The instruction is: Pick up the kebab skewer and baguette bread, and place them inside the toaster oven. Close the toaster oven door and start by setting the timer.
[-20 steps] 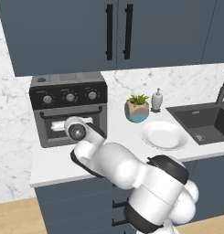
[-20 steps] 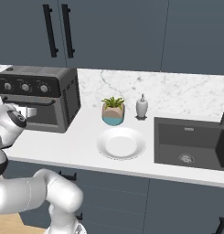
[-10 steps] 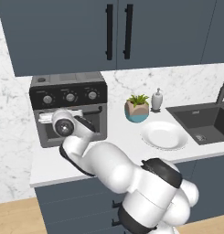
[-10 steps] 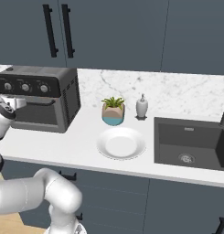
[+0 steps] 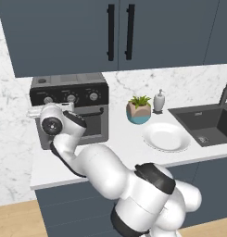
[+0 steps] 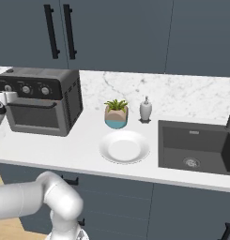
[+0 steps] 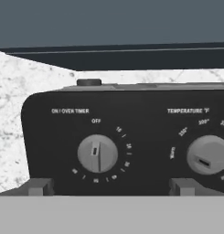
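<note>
While the arm rises from the base and bends far over to the left end of the worktop (image 5: 129,139), its wrist sits level with the toaster oven's (image 5: 71,109) black knob panel, and the hand faces that panel head-on. In the left base view the white hand covers the oven's left front corner; in the right base view just a piece of it shows at the left edge, beside the oven (image 6: 41,105).

Seen from the hand view, the fingers (image 7: 111,186) stand fairly wide apart, one tip (image 7: 38,186) low on the left and the other (image 7: 184,186) low on the right, with nothing between them. Above them and nearer the left tip is the timer knob (image 7: 97,153), under the label "ON / OVEN TIMER", its marker pointing up toward "OFF". The fingers look close to the panel but whether they touch it I cannot tell. To the right, the temperature knob (image 7: 207,155) is cut by the frame edge.

The toaster oven door (image 6: 34,116) is shut, its bar handle across the top of the glass. I cannot make out what lies behind the dark window.

Further right on the worktop stand a small potted plant (image 5: 139,109) and a soap bottle (image 5: 159,101), with a white plate (image 5: 166,137) in front of them and a dark sink (image 6: 196,147) beyond.
</note>
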### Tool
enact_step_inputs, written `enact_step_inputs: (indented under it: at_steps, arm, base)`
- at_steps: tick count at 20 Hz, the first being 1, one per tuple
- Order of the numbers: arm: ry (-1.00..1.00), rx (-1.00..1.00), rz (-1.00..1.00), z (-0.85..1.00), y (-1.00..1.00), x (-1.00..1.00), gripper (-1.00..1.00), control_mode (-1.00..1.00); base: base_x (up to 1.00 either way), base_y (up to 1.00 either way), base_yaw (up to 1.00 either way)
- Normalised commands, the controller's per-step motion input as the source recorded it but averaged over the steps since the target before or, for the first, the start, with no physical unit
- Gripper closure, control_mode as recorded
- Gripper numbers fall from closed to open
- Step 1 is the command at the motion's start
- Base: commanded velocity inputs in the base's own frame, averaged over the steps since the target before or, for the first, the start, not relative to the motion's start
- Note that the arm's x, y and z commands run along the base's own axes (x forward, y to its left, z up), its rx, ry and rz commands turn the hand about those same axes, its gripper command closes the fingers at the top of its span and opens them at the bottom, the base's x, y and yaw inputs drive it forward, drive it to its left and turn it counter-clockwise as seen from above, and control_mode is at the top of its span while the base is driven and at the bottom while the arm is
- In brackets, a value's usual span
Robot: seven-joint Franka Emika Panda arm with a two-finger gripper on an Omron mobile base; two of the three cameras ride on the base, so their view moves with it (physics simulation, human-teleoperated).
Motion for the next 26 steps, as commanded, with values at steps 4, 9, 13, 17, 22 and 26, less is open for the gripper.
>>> enact_step_inputs:
  at_steps: [4, 9, 13, 17, 22, 26]
  arm:
    - [-0.01, 0.00, 0.00, 0.10, 0.27, 0.01, -1.00, -1.00]
    - [-0.01, 0.00, 0.00, 0.09, 0.19, 0.05, -1.00, -1.00]
    - [0.00, 0.00, 0.00, 0.01, 0.07, 0.13, -1.00, -1.00]
    - [0.00, 0.00, 0.00, 0.00, 0.00, 0.15, -1.00, -1.00]
    - [0.01, 0.03, 0.00, 0.00, -0.13, 0.11, -1.00, -1.00]
    - [0.00, 0.03, 0.00, 0.00, -0.19, 0.01, -1.00, -1.00]
  base:
    - [0.00, 0.00, 0.00]
    - [0.00, 0.00, 0.00]
    - [0.00, 0.00, 0.00]
    - [0.00, 0.00, 0.00]
    - [0.00, 0.00, 0.00]
    - [0.00, 0.00, 0.00]
